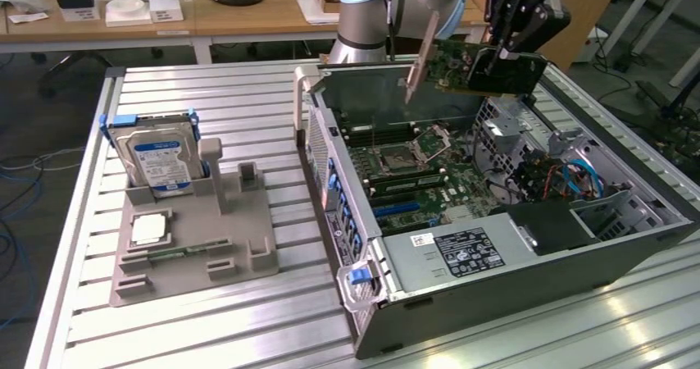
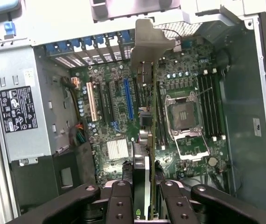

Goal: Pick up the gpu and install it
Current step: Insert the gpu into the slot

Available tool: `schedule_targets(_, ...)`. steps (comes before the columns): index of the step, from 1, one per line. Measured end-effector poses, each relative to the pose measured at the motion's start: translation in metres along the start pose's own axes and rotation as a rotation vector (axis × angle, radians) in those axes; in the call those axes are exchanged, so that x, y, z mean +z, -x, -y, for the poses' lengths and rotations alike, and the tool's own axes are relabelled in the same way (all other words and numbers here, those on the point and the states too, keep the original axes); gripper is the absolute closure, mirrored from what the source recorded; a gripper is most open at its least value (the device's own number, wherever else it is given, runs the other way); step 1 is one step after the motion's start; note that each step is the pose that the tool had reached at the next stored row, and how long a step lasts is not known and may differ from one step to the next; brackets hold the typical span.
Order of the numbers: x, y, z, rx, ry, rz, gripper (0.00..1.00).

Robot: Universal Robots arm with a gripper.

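In the exterior view, I see the gripper (image 1: 506, 53) high in the frame toward the exterior view's right, clamped on the gpu (image 1: 476, 67). The card is in the air above the open computer case (image 1: 612, 254), clear of it. Its green board faces the camera and its silver bracket (image 1: 418, 61) hangs at the end toward the exterior view's left. Below it lies the motherboard (image 1: 421, 176), with the grey power supply (image 1: 460, 252) nearer the camera. On the exterior view's left, a hard drive (image 1: 162, 160) stands upright in a grey fixture (image 1: 235, 238) on the slatted table (image 1: 252, 98).

In the wrist view, I look straight down along the card. The gripper's (image 2: 144, 205) two black fingers (image 2: 119, 200) pinch the gpu (image 2: 141, 170) from both sides, and I see it edge-on. Its bracket (image 2: 150, 39) is at the far end, over the case's rear slot openings. Beneath it, the motherboard (image 2: 114, 112) shows a blue slot (image 2: 128, 98) on one side of the card and the CPU socket (image 2: 184, 116) on the other.
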State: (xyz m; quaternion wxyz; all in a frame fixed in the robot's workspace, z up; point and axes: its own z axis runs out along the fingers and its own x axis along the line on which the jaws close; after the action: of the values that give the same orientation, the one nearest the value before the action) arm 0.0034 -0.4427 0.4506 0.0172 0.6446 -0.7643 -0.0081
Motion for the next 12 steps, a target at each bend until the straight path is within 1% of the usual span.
schedule_targets(12, 0.0, -0.0005, 0.0001, -0.1, -0.0016, -0.0035, 0.73)
